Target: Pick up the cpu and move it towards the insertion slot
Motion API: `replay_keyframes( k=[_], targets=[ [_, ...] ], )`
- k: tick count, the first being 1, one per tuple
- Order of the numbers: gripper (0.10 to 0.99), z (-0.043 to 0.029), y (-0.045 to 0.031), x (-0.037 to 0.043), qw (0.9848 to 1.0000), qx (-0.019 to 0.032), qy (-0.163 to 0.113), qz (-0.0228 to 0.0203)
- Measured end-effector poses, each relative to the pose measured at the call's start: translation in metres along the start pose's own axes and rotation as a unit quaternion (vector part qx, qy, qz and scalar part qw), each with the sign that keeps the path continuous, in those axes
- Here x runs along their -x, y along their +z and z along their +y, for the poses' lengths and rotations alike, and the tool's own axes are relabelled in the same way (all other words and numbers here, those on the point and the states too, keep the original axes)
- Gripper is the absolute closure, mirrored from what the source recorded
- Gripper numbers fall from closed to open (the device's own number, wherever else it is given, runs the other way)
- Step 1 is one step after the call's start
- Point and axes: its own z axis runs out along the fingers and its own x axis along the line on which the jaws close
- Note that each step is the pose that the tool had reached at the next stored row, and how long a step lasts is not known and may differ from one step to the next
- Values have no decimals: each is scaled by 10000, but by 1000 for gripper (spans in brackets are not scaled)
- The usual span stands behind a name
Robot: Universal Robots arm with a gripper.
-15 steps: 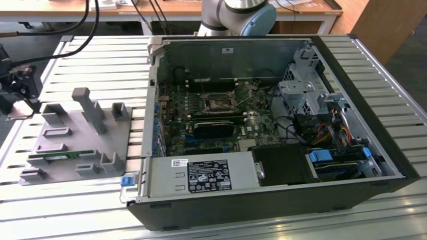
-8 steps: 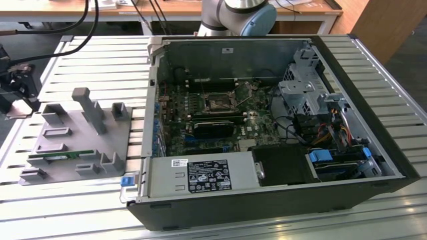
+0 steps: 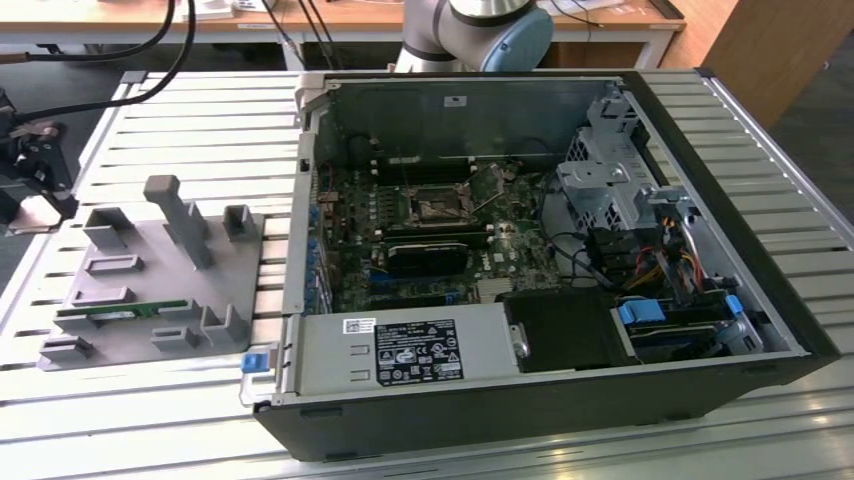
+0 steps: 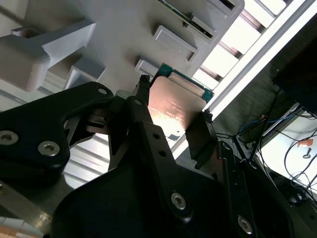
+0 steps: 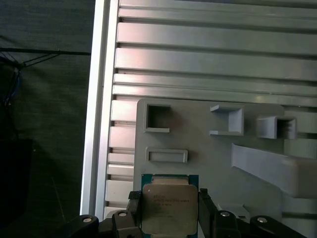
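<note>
Cpu: a small flat square chip with a shiny metal top and a green rim (image 5: 169,210). It is held in the pincer in both wrist views.
Pincer: a black pincer with two fingers (image 4: 174,99). One finger presses on each of two opposite sides of the cpu, so it is clenched on the chip.
Where the cpu is: at the edge of the grey plastic tray (image 5: 213,158), close to two small pockets of that tray. I cannot tell if the chip touches the tray or hangs just above it.
Tray: it has boxy pockets and tall posts, and it lies flat on the counter.
Memory stick: a long thin green stick (image 3: 120,312) lies in a long pocket of the tray.
Counter: a silvery metal counter made of long slats (image 3: 200,110). It lies under the tray, and its side rail runs close to the tray's edge.
Computer box: a big black computer box with its side open (image 3: 747,210). It lies just beside the tray, on the exterior view's right.
Insertion slot: a square socket with a shiny metal frame and a dark middle (image 3: 437,208). It sits on the green board inside the computer box, well apart from the tray.
</note>
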Motion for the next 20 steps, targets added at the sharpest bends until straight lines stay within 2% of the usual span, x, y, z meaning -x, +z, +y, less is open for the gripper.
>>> replay_keyframes(
  k=[20],
  targets=[
    [545, 4, -105, -1, 10000, 0, 0, 0]
  ],
)
